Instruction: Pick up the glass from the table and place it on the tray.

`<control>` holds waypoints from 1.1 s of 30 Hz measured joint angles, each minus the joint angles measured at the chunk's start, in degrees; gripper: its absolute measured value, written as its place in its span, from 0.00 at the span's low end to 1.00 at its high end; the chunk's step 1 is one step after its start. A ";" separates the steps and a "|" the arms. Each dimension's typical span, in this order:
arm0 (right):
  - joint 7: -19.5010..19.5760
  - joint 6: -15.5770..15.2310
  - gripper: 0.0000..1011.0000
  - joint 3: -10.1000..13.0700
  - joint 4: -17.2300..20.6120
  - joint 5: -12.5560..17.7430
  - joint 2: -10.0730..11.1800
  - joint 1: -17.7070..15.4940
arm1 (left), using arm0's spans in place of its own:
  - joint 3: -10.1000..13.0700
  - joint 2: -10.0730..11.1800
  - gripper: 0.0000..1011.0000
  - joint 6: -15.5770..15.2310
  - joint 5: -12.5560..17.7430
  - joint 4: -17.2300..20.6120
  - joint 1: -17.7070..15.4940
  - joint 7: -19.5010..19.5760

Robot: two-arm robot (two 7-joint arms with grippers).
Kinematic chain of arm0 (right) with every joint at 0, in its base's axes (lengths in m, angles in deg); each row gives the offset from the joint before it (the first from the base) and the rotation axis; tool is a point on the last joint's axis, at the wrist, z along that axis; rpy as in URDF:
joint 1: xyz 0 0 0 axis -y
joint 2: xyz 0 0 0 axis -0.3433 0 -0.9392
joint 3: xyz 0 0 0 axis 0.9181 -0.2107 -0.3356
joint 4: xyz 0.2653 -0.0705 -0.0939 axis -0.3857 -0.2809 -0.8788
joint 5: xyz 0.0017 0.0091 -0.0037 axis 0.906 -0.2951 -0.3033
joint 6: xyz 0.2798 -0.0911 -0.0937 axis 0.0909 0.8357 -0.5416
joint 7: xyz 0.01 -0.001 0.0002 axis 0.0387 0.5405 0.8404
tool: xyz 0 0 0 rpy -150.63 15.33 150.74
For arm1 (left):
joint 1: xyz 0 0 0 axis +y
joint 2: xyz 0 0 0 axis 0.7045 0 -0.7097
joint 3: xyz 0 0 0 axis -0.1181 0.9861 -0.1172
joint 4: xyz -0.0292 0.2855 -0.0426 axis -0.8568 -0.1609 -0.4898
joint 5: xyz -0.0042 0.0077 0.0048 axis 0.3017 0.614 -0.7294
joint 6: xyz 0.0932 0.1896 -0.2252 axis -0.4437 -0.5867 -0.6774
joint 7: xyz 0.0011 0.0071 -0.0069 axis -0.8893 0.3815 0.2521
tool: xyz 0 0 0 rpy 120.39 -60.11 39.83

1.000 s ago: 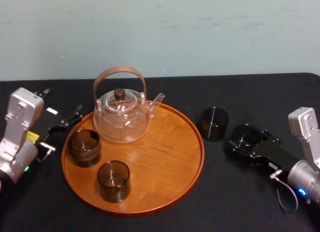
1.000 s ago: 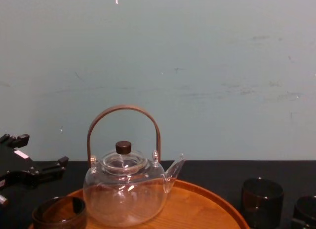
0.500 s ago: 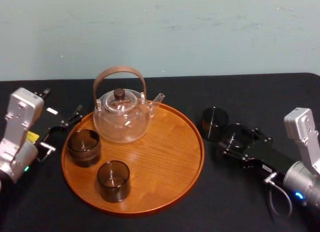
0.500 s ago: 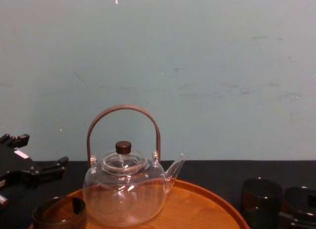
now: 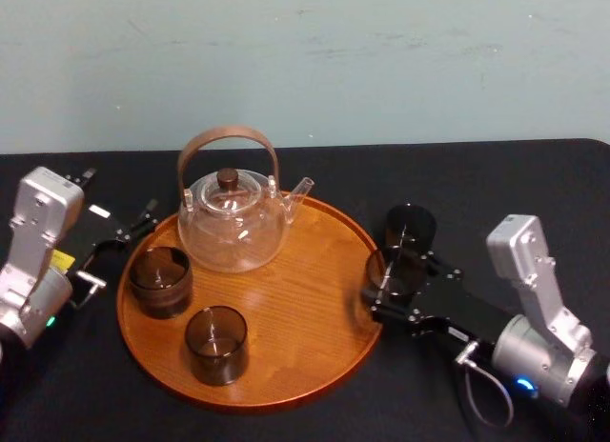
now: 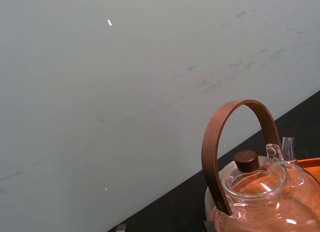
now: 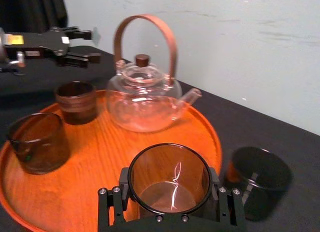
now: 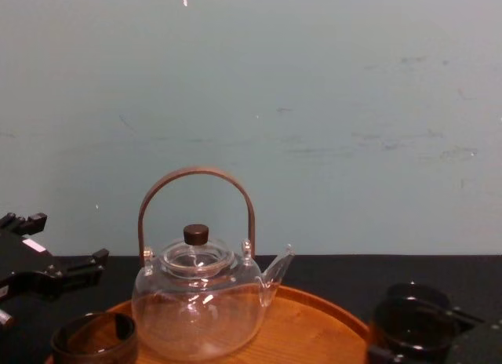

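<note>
My right gripper (image 5: 393, 278) is shut on a dark smoky glass (image 5: 383, 269), holding it at the right rim of the round orange-brown tray (image 5: 286, 390). In the right wrist view the glass (image 7: 170, 179) sits between the black fingers (image 7: 111, 198), over the tray's edge (image 7: 210, 137). In the chest view the held glass (image 8: 412, 329) is at the lower right. A second dark glass (image 5: 410, 226) stands on the black table (image 5: 496, 194) just right of the tray. My left gripper (image 5: 119, 247) is held open above the table at the tray's left.
A clear glass teapot (image 5: 233, 223) with a brown arched handle stands at the back of the tray. Two dark glasses (image 5: 160, 280) (image 5: 216, 344) stand on the tray's left and front. The tray's middle and right are bare wood.
My right gripper has carried the glass leftward from the table, past the other glass, to the tray's right rim. The left arm has not moved.
</note>
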 joint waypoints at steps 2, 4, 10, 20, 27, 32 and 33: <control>-0.22 0.00 0.90 -0.60 -0.18 -0.08 -0.29 0.37 | 0.00 0.00 0.99 0.00 0.00 0.00 0.00 0.00; -0.50 -0.01 0.90 -1.52 -0.50 -0.16 -0.73 0.98 | 0.00 0.00 0.99 0.00 0.00 0.00 0.00 0.00; -1.13 0.15 0.90 -3.46 -2.00 -0.29 -1.91 2.64 | 0.00 0.00 0.99 0.00 0.00 0.00 0.00 0.00; -1.87 0.62 0.90 -6.59 -5.03 -1.09 -3.91 5.46 | 0.00 0.00 0.99 0.00 0.00 0.00 0.00 0.00; -2.34 1.14 0.90 -8.10 -6.34 -1.47 -4.77 6.52 | 0.00 0.00 0.99 0.00 0.00 0.00 0.00 0.00; -2.64 1.33 0.90 -9.06 -7.06 -1.84 -5.15 7.03 | 0.00 0.00 0.99 0.00 0.00 0.00 0.00 0.00; -2.67 1.33 0.90 -9.18 -7.14 -1.89 -5.19 7.08 | 0.00 0.00 0.99 0.00 0.00 0.00 0.00 0.00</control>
